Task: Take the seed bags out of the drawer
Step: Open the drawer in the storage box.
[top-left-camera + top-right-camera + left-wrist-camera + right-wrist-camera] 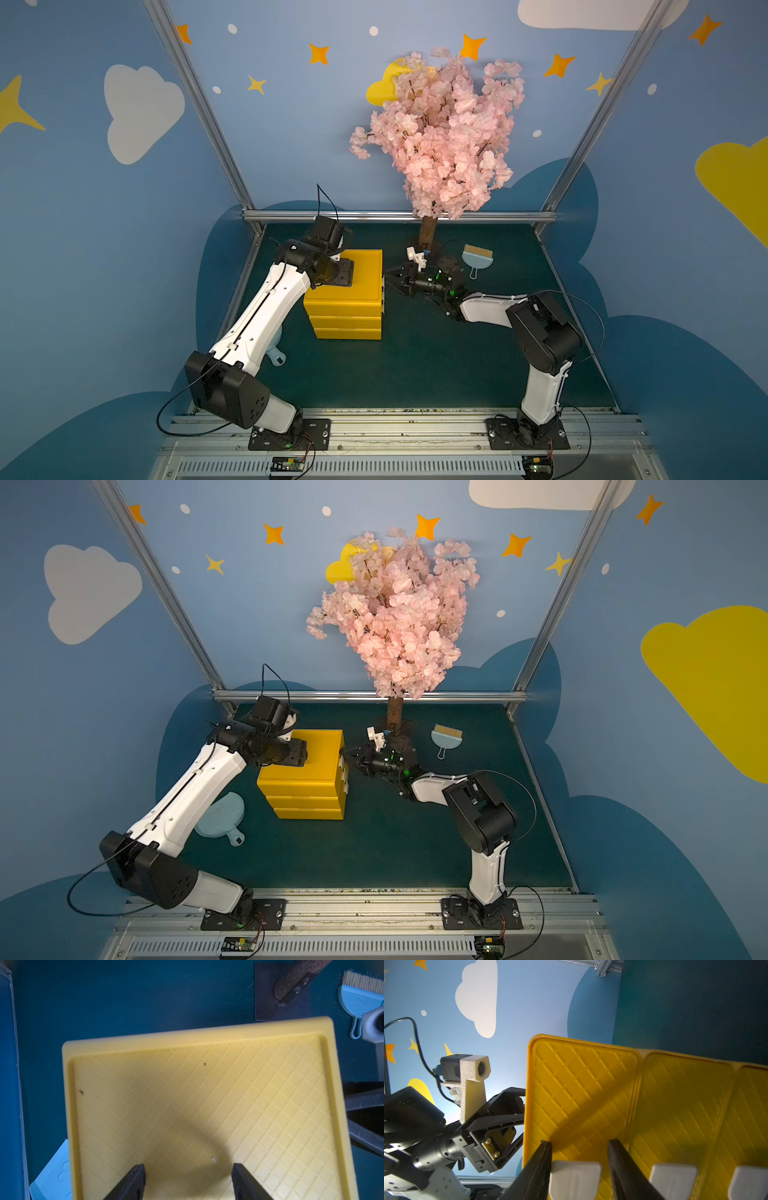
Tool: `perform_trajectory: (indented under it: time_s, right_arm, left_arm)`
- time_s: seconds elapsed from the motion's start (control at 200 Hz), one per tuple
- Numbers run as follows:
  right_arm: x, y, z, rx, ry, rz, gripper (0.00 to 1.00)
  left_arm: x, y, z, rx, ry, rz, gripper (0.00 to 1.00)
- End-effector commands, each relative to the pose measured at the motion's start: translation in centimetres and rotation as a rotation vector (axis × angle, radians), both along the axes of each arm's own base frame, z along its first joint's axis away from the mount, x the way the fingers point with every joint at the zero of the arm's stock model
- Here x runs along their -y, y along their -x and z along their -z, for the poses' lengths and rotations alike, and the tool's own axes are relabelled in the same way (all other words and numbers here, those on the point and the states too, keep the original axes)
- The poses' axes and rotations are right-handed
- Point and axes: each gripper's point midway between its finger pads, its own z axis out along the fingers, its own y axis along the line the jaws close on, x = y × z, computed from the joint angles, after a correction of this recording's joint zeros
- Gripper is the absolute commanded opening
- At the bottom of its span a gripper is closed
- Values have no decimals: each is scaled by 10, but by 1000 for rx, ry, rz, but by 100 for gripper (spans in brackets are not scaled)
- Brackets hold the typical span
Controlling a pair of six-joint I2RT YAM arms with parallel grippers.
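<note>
Your right gripper (579, 1142) stands open, 1 jaw each side of the white handle tab (575, 1176) of the drawer (581, 1088), which is shut just ahead of the fingertips. No seed bags show, so they are likely inside. Clamp squarely on the tab, then pull straight back. Your left gripper (188, 1167), also open, sits over the cube top (197, 1084): press down to steady it.

The drawer (581, 1095) is faintly glossy yellow plastic embossed with a diamond grid; its tab (575, 1178) is smooth white plastic. Under the cube (361, 274), the mat (415, 365) looks matt. Right of the cube, the brush (477, 259) is smooth blue plastic.
</note>
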Motion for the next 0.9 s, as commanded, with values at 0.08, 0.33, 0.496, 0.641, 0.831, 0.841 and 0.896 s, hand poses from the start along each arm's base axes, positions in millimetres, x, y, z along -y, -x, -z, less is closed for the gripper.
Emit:
perform_trajectory:
  time_s: [0.08,0.33,0.496,0.641,0.831,0.841,0.896]
  right_arm:
    - [-5,11,-8,25,-46,-27,45]
    - [0,16,0,12,-30,-20,48]
    - [3,20,2,12,-24,-20,49]
    - [4,24,1,13,-23,-23,50]
    - [0,27,0,12,-23,-33,50]
    - [0,27,0,13,-23,-34,50]
    - [-1,27,-1,14,-26,-34,50]
  left_arm:
    - [-1,14,22,-96,0,1,70]
    - [0,12,21,-97,7,4,70]
    - [1,13,21,-96,9,3,70]
    - [0,14,21,-100,8,4,70]
    - [0,15,22,-101,8,3,70]
    - [0,14,22,-100,8,4,70]
    - [0,15,22,-103,8,4,70]
